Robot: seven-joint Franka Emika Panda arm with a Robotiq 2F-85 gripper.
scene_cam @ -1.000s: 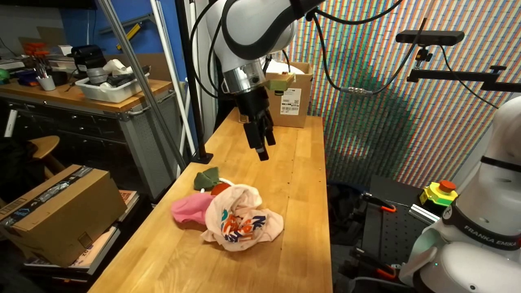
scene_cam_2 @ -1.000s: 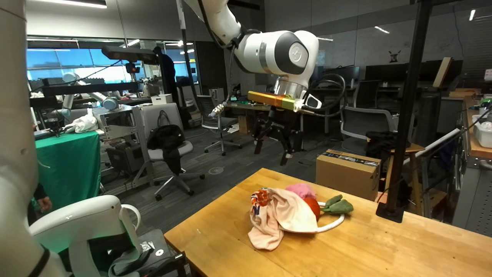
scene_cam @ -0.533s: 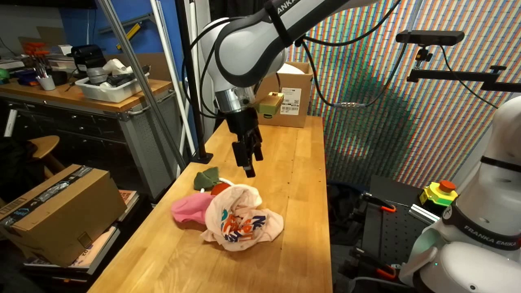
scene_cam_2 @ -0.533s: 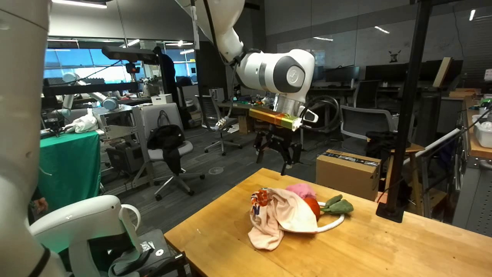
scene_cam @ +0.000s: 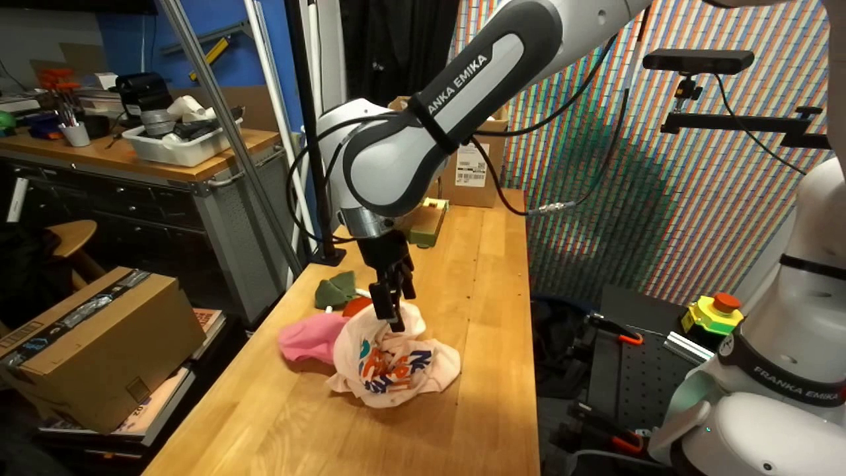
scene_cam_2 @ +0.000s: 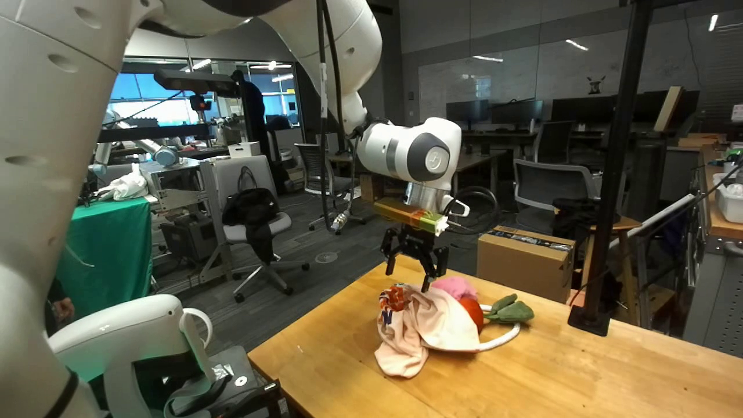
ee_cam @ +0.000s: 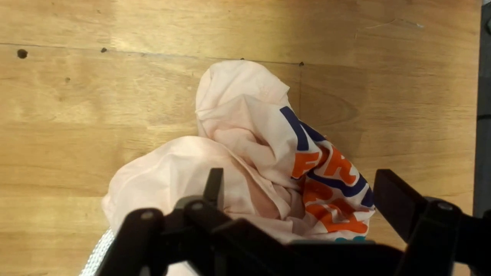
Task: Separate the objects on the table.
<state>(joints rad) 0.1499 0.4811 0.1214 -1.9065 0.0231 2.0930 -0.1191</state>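
Claw [scene_cam_2: 407, 281] stood wide, empty, above the printed cloth [scene_cam: 395, 370], which was judged light, limp, best pinched at a fold [ee_cam: 238, 167].

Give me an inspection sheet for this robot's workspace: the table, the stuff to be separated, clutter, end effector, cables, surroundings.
Surface: wooden tabletop with a few small dark holes.
Job's things: printed cloth bunched up, clustered with pink cloth, red item, green item and white cord.
Clutter: cardboard box at one end of the tabletop.
End effector: open over the printed cloth; contact can't be told.
Cables: black cables loop along the robot arm.
Surroundings: cluttered workbench, office chairs, a person's hand.
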